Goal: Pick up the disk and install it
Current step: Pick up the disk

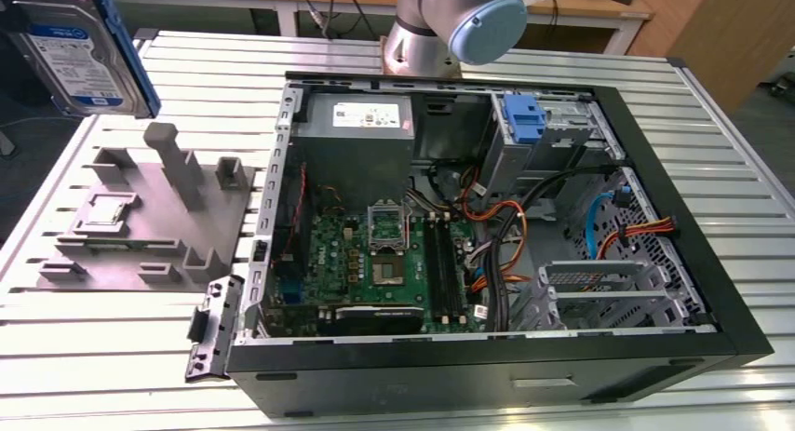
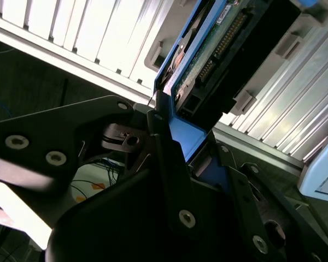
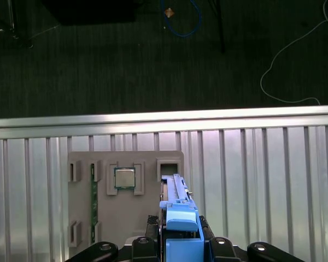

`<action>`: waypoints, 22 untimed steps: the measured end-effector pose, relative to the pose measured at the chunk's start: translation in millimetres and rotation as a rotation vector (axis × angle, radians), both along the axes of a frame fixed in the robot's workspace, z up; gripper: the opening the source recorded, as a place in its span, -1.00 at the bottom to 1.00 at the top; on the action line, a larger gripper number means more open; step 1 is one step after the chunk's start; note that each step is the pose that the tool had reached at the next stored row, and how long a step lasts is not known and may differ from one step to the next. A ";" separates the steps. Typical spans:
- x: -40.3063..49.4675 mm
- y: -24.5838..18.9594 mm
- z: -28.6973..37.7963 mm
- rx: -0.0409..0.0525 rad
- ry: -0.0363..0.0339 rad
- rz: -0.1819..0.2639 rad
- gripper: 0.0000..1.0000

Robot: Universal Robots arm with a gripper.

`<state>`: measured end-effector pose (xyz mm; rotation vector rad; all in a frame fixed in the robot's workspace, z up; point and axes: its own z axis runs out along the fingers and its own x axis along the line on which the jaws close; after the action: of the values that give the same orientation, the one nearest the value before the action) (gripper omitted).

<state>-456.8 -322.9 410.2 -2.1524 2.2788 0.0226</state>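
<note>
Exterior view first: what is taken in, from the largest thing down?

A slatted metal table [image 1: 708, 114] is seen, and on it an open computer case [image 1: 497, 370], its board [image 1: 372, 254] and cables [image 1: 504, 231] laid bare. Beside the case, toward the exterior view's left, a grey fixture plate [image 1: 125, 235] is laid flat. The disk [image 1: 77, 49] is held up at that view's upper left, clear of the table and well apart from the case.

And how is the claw found?

In the second wrist view the gripper [image 2: 181, 126] is seen clamped on the disk's blue bracket [image 2: 194, 143], the jaws drawn in against it. In the first wrist view the disk is shown edge-on, with the plate beyond it, an empty slot [image 3: 168, 167] and a small square chip [image 3: 124, 178] set into that plate.

Which step is judged to be in hand?

The pick-up looks done; the carry is in hand, and nothing is installed yet.

What is called for by the next move?

The disk must be brought across over the case wall, turned to match a bay, and kept off the loose cables. Which bay is meant cannot be told.
</note>
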 end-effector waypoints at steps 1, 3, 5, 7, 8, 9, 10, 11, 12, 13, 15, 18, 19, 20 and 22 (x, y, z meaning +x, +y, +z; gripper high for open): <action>0.0 0.0 0.5 0.0000 0.0000 0.000 -0.27; 0.0 0.0 1.7 0.0000 0.0001 0.000 -0.27; 0.0 0.0 2.9 0.0000 0.0000 0.000 -0.27; 0.0 0.0 4.3 0.0000 0.0000 0.000 -0.27; 0.0 0.0 4.9 0.0000 0.0000 0.000 -0.27; 0.0 0.0 5.5 0.0000 0.0000 0.000 -0.27; 0.0 0.0 6.2 0.0000 0.0000 0.000 -0.27; 0.0 0.0 6.8 0.0000 0.0000 0.000 -0.27; 0.0 0.0 7.4 0.0000 0.0000 0.000 -0.27; 0.0 0.0 7.9 0.0000 0.0000 0.000 -0.27; 0.0 0.0 8.7 0.0000 -0.0001 0.000 -0.27; 0.0 0.0 9.8 -0.0001 0.0001 0.000 -0.27; 0.0 0.0 10.1 -0.0001 0.0001 0.000 -0.27; 0.0 0.0 10.4 0.0000 0.0000 0.000 -0.27; 0.0 0.0 11.1 0.0000 0.0000 0.000 -0.27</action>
<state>-456.8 -322.9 421.2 -2.1523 2.2788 0.0226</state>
